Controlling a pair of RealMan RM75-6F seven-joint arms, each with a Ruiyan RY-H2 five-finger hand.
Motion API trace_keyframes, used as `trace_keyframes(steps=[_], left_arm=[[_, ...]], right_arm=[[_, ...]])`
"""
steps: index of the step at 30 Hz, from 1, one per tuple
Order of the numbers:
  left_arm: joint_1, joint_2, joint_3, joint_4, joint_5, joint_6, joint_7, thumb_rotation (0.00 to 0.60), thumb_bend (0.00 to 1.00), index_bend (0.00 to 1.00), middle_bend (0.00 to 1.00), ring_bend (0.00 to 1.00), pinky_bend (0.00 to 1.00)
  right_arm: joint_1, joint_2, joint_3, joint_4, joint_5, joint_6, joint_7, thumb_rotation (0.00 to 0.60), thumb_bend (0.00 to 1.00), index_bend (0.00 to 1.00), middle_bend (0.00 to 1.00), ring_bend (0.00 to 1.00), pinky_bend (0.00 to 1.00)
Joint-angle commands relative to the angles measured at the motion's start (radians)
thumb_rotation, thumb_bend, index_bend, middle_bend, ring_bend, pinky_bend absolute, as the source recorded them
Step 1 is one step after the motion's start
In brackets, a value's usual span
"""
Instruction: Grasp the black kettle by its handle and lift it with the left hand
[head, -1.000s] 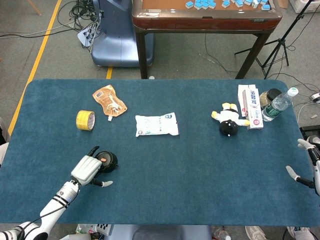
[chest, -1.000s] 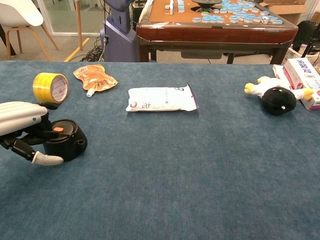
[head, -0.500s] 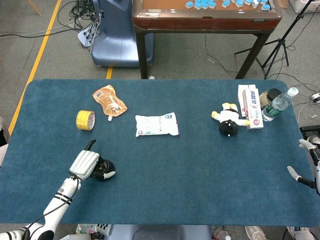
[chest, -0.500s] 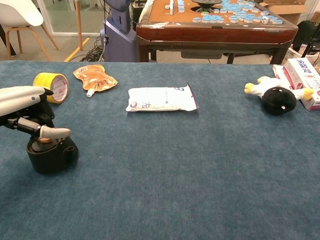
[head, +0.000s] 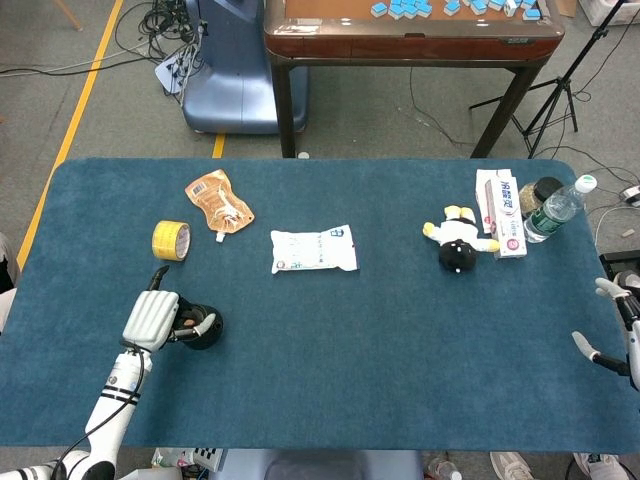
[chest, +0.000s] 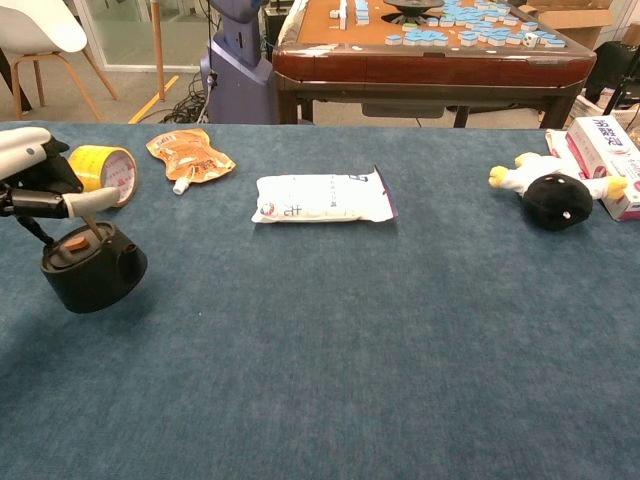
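Observation:
The black kettle (chest: 92, 272) has a small orange knob on its lid. It hangs tilted under my left hand (chest: 38, 178), a little above the blue table (chest: 330, 330), with its shadow on the cloth below. My left hand grips the thin wire handle above the lid. From the head view, my left hand (head: 152, 318) covers the handle and the kettle (head: 202, 330) shows just to its right, near the table's front left. My right hand (head: 612, 332) stays at the table's right edge, fingers apart, holding nothing.
A yellow tape roll (head: 171, 240) and an orange pouch (head: 218, 200) lie behind the kettle. A white packet (head: 313, 249) lies mid-table. At far right are a plush penguin (head: 458, 241), a toothpaste box (head: 500, 212), a jar (head: 541, 192) and a water bottle (head: 556, 208).
My left hand closed on the handle and drew left and upward; the kettle went from upright to tilted and rose off the cloth. The right hand has not moved.

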Motion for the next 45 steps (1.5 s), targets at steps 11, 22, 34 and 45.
trace_keyframes(steps=[11,22,34,45], left_arm=[[0.014,-0.007,-0.009,0.023,0.022,0.027,-0.032,0.334,0.33,1.0,1.0,0.94,0.01],[0.013,-0.005,-0.005,0.033,0.046,0.036,-0.016,0.387,0.33,1.0,1.0,0.94,0.05],[0.017,-0.001,-0.002,0.036,0.057,0.043,-0.002,0.395,0.33,1.0,1.0,0.94,0.19],[0.017,0.002,0.005,0.041,0.058,0.036,0.021,0.463,0.33,1.0,1.0,0.94,0.37]], right_arm=[[0.0,0.004,0.0,-0.013,0.0,-0.001,-0.011,0.6,0.21,0.21,0.32,0.2,0.27],[0.001,0.003,0.0,-0.013,0.002,-0.004,-0.013,0.6,0.21,0.21,0.32,0.2,0.27],[-0.002,0.0,-0.001,-0.006,-0.001,0.001,-0.003,0.6,0.21,0.21,0.32,0.2,0.27],[-0.005,0.0,-0.002,-0.004,-0.002,0.004,0.001,0.6,0.21,0.21,0.32,0.2,0.27]])
